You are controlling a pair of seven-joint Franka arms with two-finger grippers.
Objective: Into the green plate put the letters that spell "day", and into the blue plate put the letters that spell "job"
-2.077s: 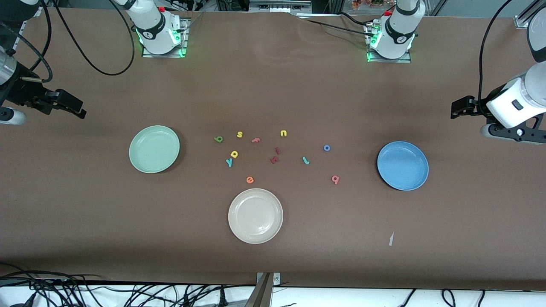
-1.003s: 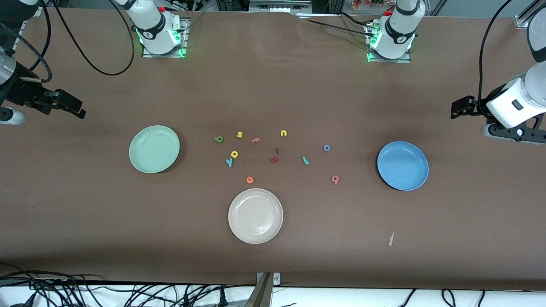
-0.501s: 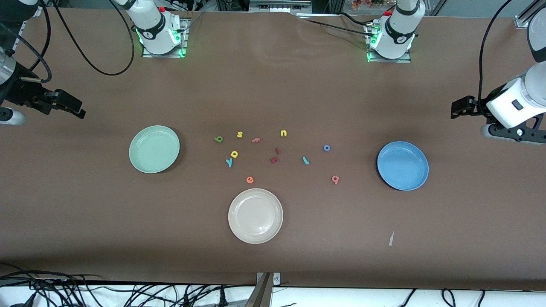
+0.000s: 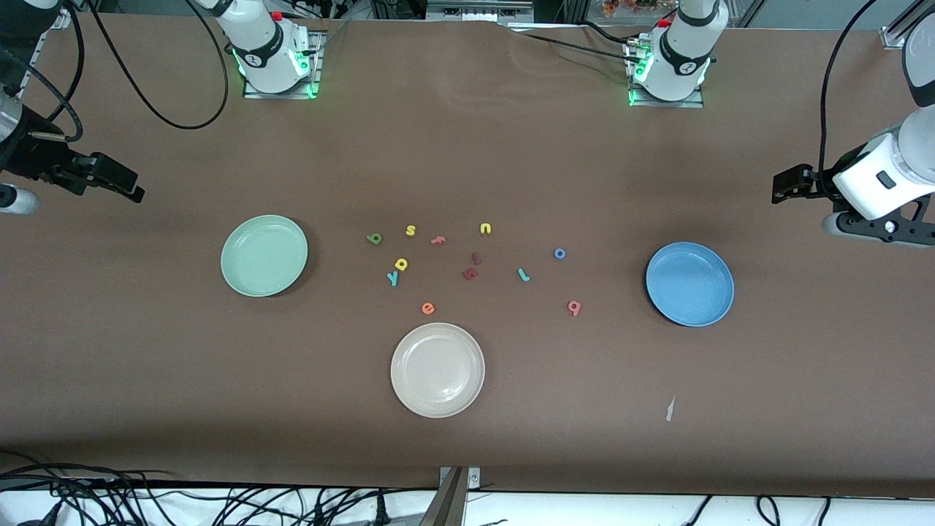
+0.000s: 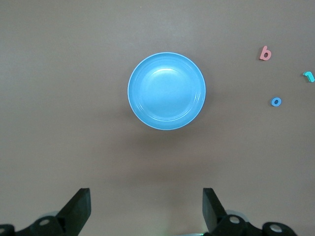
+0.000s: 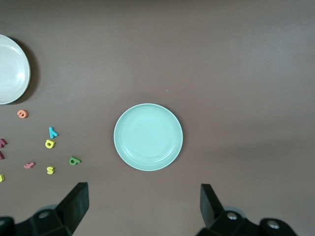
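Front view is showing nothing sorted yet: round pale mint-green plate (image 4: 264,255) and round mid-blue plate (image 4: 689,284) are both lying bare on the brown counter (image 4: 467,409). Between them, all the foam letters are sitting loose, among them yellow "d" (image 4: 401,264), green "a" (image 4: 375,238), teal-blue "y" (image 4: 393,277); teal hook "j" (image 4: 523,275), blue ring "o" (image 4: 559,253), pink-red "b" (image 4: 574,307). I am holding my left claw (image 5: 145,209) over the counter beside the blue plate, my right claw (image 6: 142,206) beside the green plate, both spread wide, gripping nothing. Every pick is remaining.
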